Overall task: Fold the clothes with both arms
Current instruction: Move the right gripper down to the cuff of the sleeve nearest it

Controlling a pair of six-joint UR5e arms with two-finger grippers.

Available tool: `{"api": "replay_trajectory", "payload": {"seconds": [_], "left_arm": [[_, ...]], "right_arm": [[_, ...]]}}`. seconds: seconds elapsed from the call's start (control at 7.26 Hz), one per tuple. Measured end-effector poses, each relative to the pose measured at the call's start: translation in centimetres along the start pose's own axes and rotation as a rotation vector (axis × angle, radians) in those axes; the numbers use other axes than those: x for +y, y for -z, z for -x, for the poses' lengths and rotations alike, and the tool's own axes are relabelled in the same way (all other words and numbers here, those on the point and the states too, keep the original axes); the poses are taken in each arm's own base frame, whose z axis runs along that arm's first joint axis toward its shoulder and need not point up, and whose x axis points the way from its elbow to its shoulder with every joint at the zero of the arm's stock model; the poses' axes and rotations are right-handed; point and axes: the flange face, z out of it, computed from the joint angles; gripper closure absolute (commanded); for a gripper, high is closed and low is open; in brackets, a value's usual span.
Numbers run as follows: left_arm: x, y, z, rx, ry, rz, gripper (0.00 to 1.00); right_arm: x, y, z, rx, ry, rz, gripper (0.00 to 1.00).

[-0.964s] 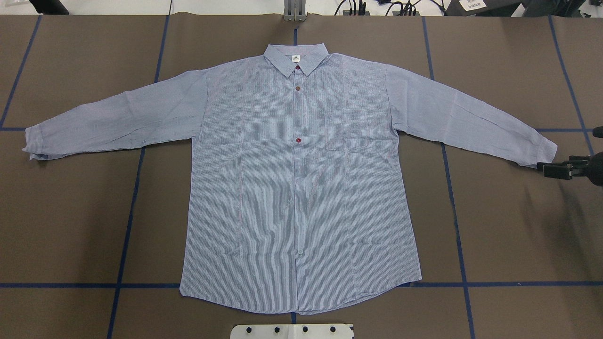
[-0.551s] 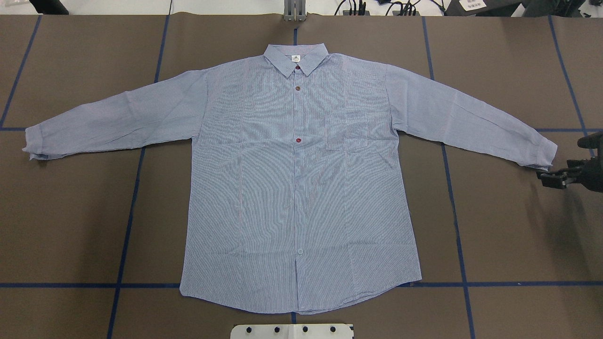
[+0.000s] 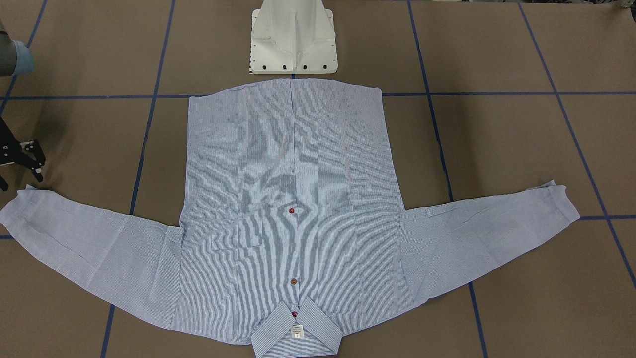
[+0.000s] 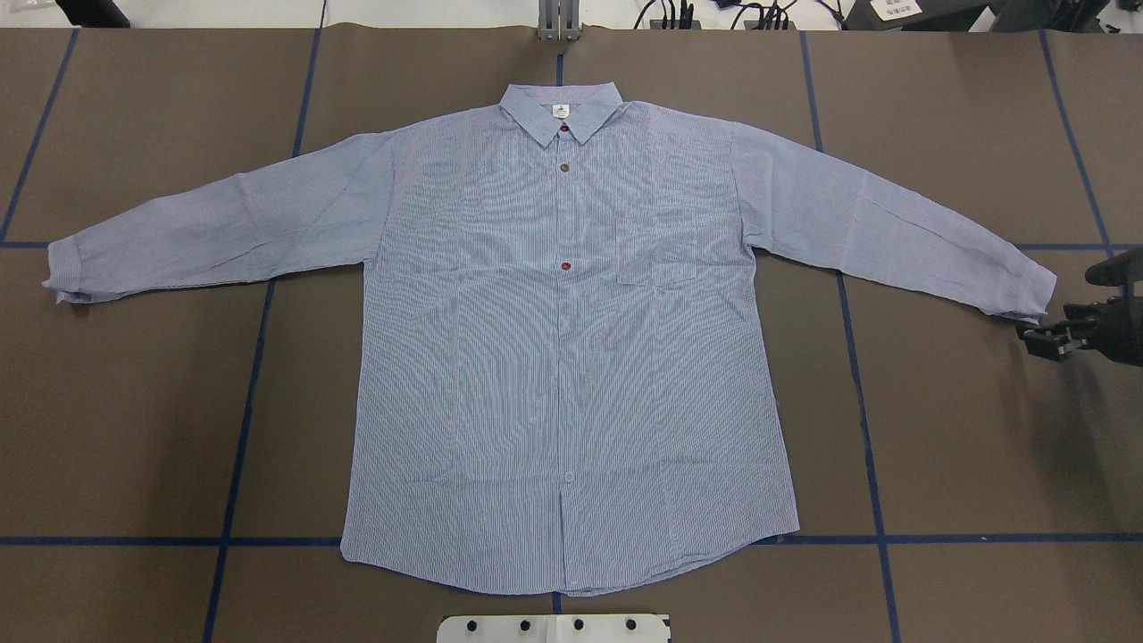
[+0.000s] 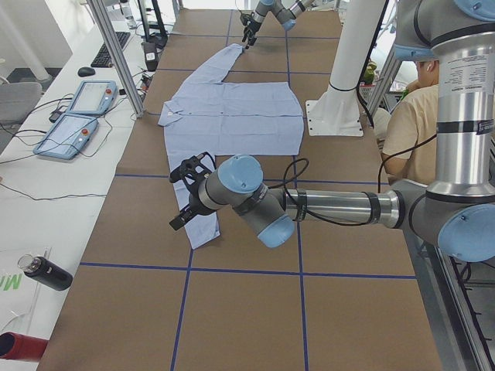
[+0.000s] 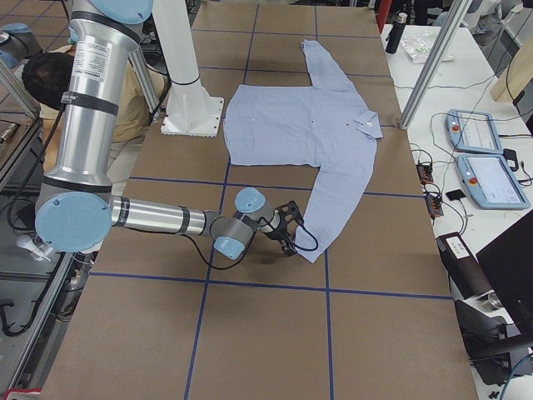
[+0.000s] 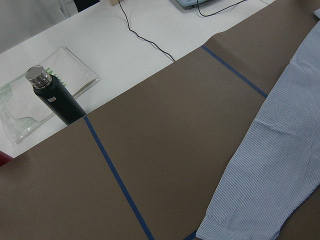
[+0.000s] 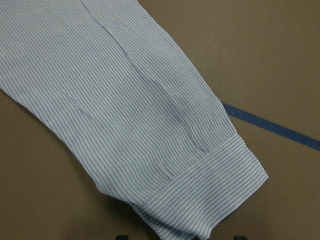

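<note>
The clothes are one light-blue striped shirt (image 4: 571,357), lying flat and front up with both sleeves spread (image 3: 293,199). My right gripper (image 4: 1055,305) is at the end of the sleeve on my right, low over the table (image 3: 22,176). It is open: the right wrist view shows two dark fingertips at the bottom edge, with the corner of the cuff (image 8: 215,185) between them. My left gripper (image 5: 179,197) hovers by the left cuff (image 7: 240,227). It shows only in the exterior left view, and it is open.
The white pedestal base (image 3: 293,44) stands at the shirt's hem. Blue tape lines cross the brown table cover. A black bottle (image 7: 55,102) stands on the white side bench beyond the left cuff. Two teach pendants (image 5: 77,116) lie there too. A seated person (image 5: 410,124) is behind the robot.
The right gripper has shifted a little toward the robot's side beside the right cuff and turned, so its second finger now shows. The shirt has not moved.
</note>
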Motion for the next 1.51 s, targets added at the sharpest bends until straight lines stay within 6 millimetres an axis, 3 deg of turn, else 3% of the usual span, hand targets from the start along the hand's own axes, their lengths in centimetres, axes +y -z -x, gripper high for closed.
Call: {"api": "replay_trajectory", "payload": {"seconds": [0.41, 0.55, 0.69, 0.83, 1.51], "left_arm": [[0.3, 0.0, 0.0, 0.0, -0.002, -0.003, 0.0], [0.4, 0.0, 0.0, 0.0, -0.002, -0.002, 0.0], [0.4, 0.0, 0.0, 0.0, -0.001, -0.002, 0.0], [0.4, 0.0, 0.0, 0.0, -0.002, -0.002, 0.0], [0.4, 0.1, -0.1, 0.0, -0.003, -0.004, 0.0]], "right_arm": [[0.1, -0.4, -0.1, 0.004, 0.018, 0.006, 0.33], [-0.2, -0.7, 0.0, 0.005, 0.023, 0.009, 0.44], [-0.6, -1.0, 0.3, 0.008, 0.031, 0.012, 0.68], [-1.1, -1.3, 0.4, 0.009, 0.034, 0.016, 1.0], [-2.4, 0.6, -2.3, 0.001, -0.021, 0.008, 1.0]]}}
